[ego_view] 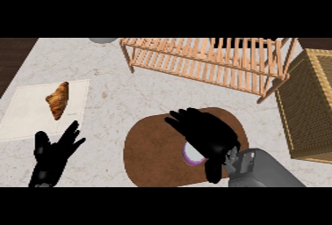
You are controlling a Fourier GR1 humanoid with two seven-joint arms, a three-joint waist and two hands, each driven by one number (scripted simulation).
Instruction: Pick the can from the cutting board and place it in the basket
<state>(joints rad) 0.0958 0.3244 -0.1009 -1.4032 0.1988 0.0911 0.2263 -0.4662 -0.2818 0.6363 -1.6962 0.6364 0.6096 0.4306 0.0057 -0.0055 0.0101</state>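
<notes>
Head view: right hand [204,134] angled down over board [149,151], fingers stretched out over can [191,155]; left hand [55,151] spread, upright, lower left; basket [311,105] at right edge; can's label hidden.

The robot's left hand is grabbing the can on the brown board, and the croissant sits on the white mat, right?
Not quite: the right hand is open over the can on the brown board, as the head view shows. The left hand rests open at the lower left. The croissant does sit on the white mat.
</notes>
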